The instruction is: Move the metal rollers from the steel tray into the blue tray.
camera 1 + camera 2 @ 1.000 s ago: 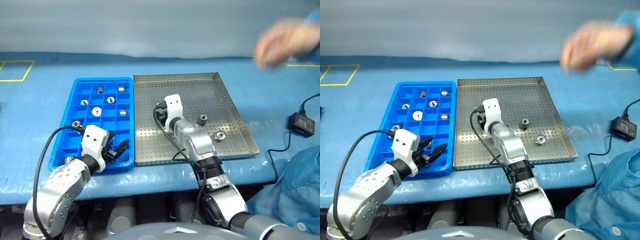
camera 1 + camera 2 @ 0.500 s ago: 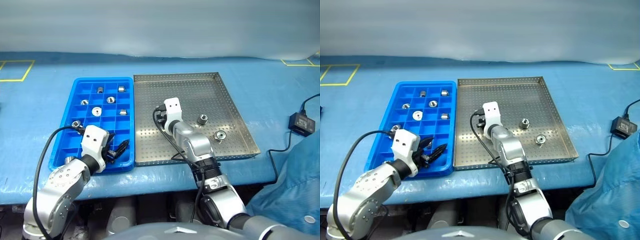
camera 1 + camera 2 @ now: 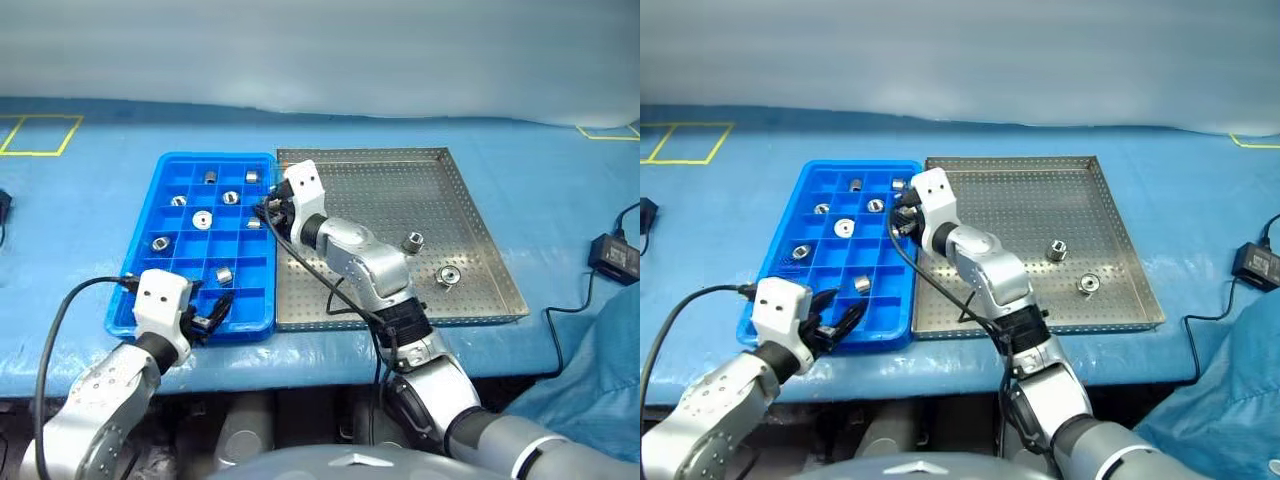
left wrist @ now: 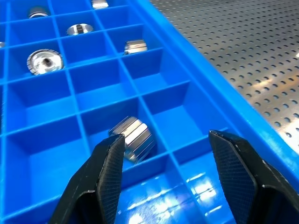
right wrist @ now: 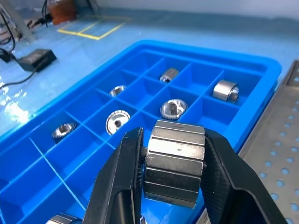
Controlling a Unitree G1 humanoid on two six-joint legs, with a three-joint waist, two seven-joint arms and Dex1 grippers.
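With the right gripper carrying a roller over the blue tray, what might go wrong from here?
1. The right gripper clamps its faceted roller only by the end faces, so it might slip out before release.
2. It hangs above the blue tray near compartments already holding rollers, so it may land in an occupied cell.
3. Two rollers remain in the steel tray; the drop may bounce off a divider.

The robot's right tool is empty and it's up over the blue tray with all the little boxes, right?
Not quite. The right tool is over the blue tray, but it isn't empty: the right wrist view shows its fingers shut on a shiny metal roller.
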